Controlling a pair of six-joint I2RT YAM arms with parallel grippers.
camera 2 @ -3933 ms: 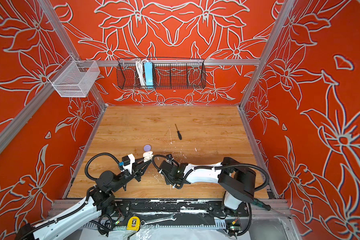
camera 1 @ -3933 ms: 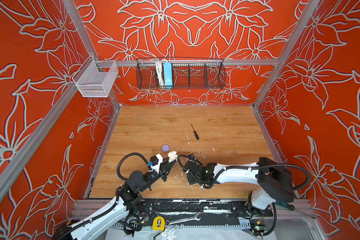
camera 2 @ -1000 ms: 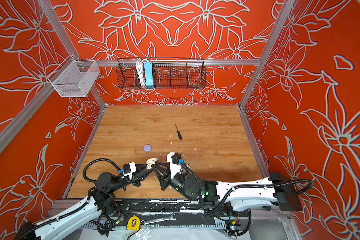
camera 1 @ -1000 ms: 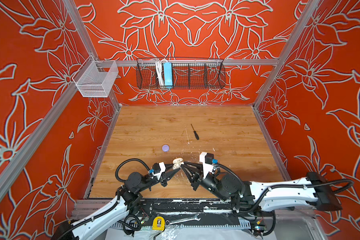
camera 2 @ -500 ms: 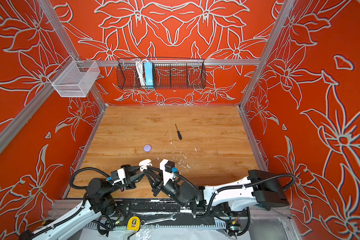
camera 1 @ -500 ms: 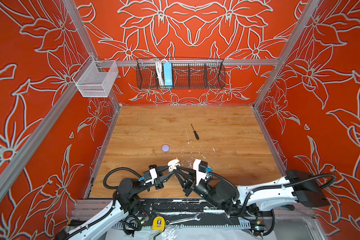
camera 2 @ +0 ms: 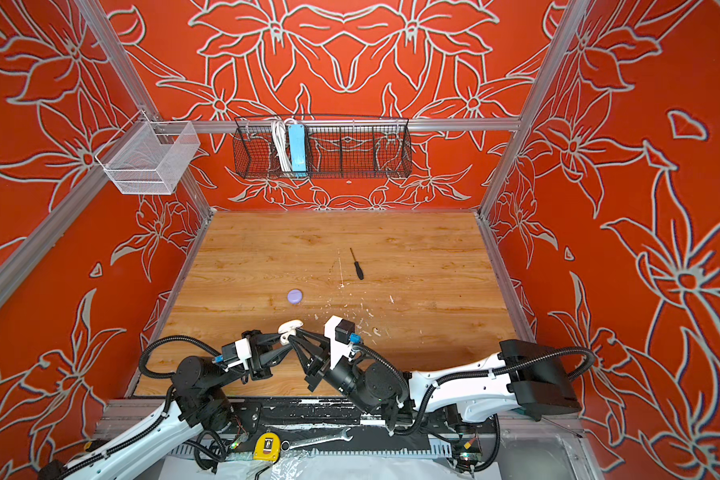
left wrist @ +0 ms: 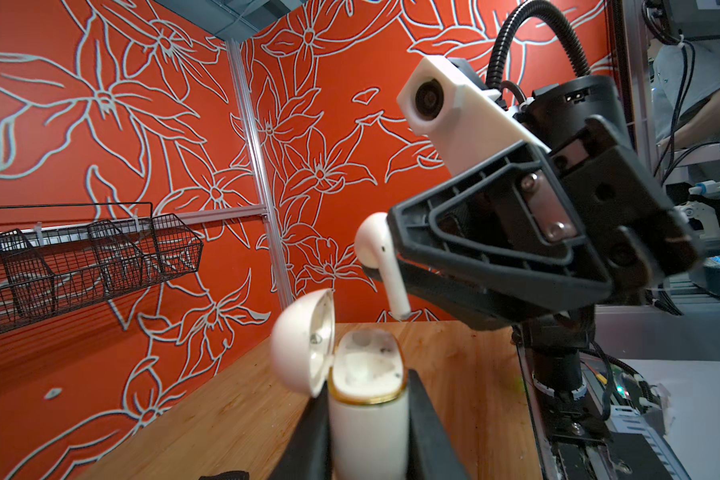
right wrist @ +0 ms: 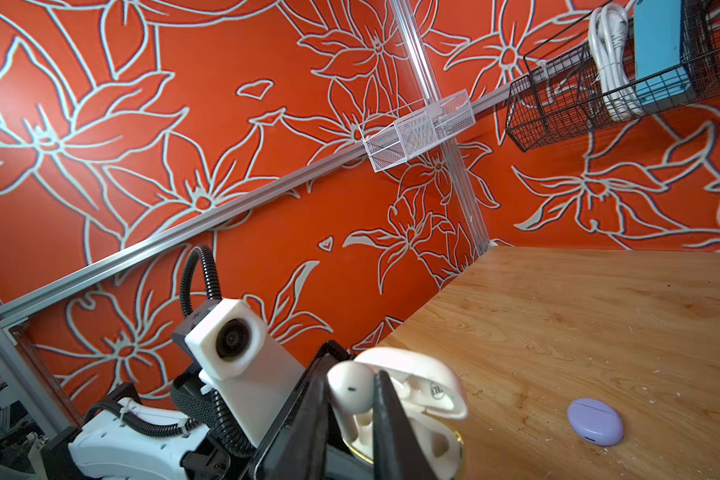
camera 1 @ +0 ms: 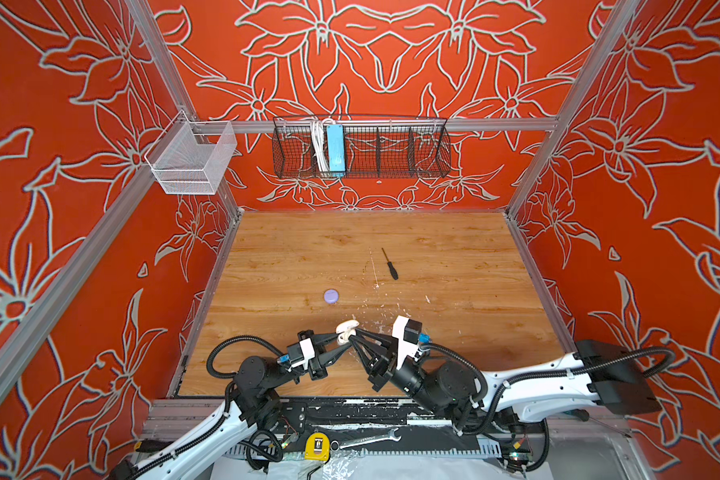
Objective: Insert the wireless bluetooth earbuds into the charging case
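A cream-white earbud [left wrist: 376, 248] is pinched by its head between the nearly closed jaws of the right gripper [right wrist: 349, 399]. Its stem points down, just above the open white case [left wrist: 368, 409] and not touching it. The case stands upright, clamped in the left gripper [camera 1: 342, 338] with its lid [left wrist: 304, 349] hinged back, above the near edge of the table [camera 1: 454, 249], about mid-width. A closed lavender case [camera 1: 330, 296] lies farther in. A screwdriver [camera 1: 390, 264] lies beyond that, near the middle.
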